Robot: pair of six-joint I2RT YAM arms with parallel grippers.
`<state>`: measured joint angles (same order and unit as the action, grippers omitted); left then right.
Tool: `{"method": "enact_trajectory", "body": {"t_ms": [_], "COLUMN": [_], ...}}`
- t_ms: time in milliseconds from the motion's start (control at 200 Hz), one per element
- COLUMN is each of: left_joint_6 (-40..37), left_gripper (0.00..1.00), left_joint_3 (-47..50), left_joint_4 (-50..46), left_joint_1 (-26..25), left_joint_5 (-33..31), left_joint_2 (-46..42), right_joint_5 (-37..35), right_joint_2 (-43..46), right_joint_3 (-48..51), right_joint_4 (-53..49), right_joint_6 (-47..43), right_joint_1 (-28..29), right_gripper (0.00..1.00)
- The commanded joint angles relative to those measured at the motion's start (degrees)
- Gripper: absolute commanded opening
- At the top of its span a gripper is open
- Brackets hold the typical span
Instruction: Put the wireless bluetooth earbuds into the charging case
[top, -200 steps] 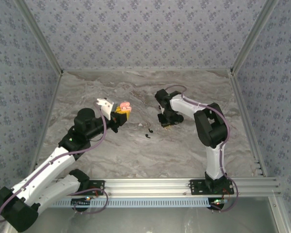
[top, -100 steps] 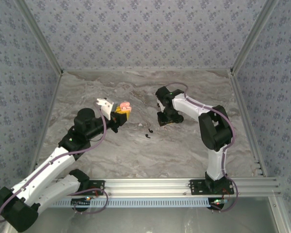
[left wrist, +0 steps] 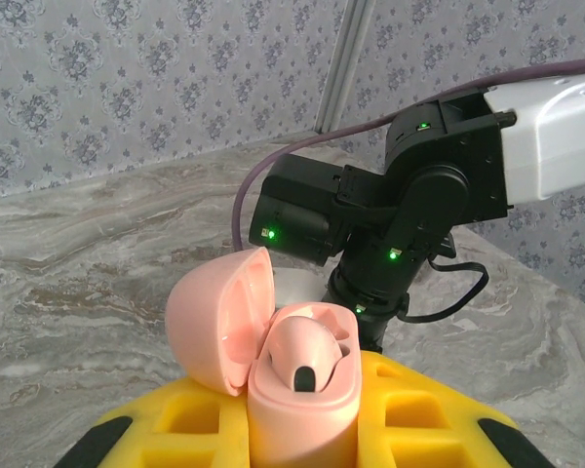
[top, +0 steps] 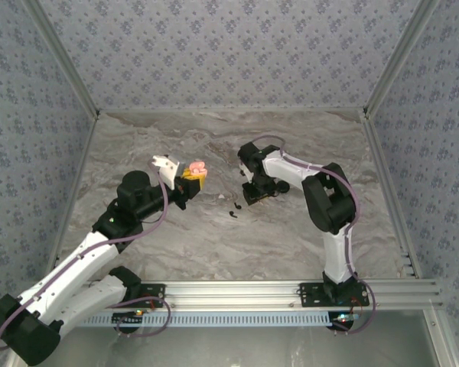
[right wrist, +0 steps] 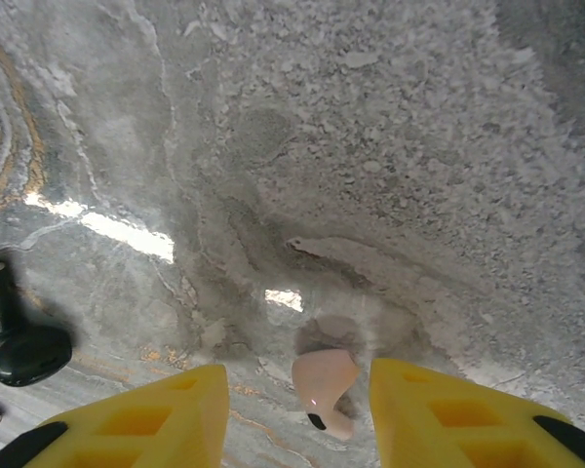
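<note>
Two yellow jaws of the right gripper (right wrist: 294,390) stand parted and grip nothing, with a pink earbud (right wrist: 324,388) lying loose on the table (right wrist: 419,146) between them. Closing off-centre could flick it away. The left gripper (left wrist: 302,429) clenches the open pink charging case (left wrist: 273,361). Its wrist view shows a second earbud (left wrist: 307,356) seated inside, a detail too small to tell from overhead.

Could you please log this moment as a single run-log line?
left gripper: shut on charging case, lid open | right gripper: open above earbud lying on table
</note>
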<state>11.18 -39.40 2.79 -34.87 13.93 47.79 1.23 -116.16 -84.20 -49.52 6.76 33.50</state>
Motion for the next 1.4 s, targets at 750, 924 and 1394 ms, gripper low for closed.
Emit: {"method": "enact_trajectory", "body": {"t_ms": [750,924,1394], "left_joint_6": [0.4,0.3,0.3], "left_gripper": [0.07,0.07,0.07], "left_joint_3": [0.2,0.1,-0.2], "left_joint_4": [1.1,1.2,1.7], "left_joint_1": [0.1,0.1,0.1], "left_joint_5": [0.2,0.2,0.6], "left_joint_2": [-1.7,-1.7,-0.7], "right_joint_5": [-1.8,-1.7,0.2], "right_joint_2": [-4.2,-4.0,-1.9], "right_joint_3": [-2.2,-1.8,-0.1], "right_joint_4": [-1.4,-2.2,-1.0], "right_joint_6": [-0.1,0.2,4.7], "right_joint_1": [-0.8,-1.4,-4.0], "right_gripper": [0.33,0.31,0.22]}}
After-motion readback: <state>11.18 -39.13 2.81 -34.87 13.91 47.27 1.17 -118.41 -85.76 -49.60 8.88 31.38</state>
